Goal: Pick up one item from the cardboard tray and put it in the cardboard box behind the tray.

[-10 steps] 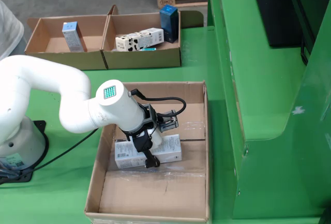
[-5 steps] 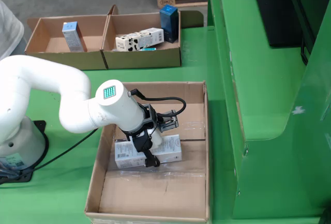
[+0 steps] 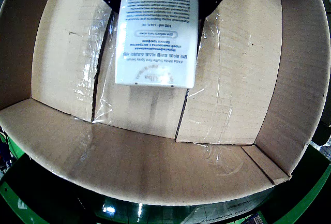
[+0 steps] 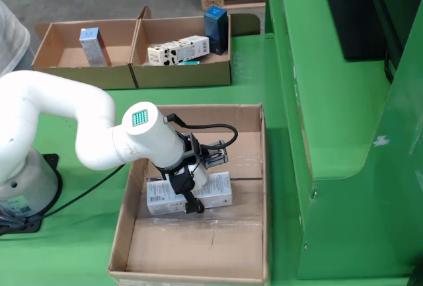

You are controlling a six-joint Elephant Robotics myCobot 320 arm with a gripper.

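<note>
A white carton point(image 4: 190, 195) is held by the gripper point(image 4: 188, 190), jaws closed on it, low inside the cardboard tray point(image 4: 254, 187). Green surfacing point(image 4: 66, 246) is seen around; the cardboard box lies farther off.

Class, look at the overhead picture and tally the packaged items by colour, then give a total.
White boxes: 2, the white box at the gripper and the white patterned carton in the box
Dark blue box: 1
Silver-blue box: 1
Teal package: 1
Total: 5
</note>
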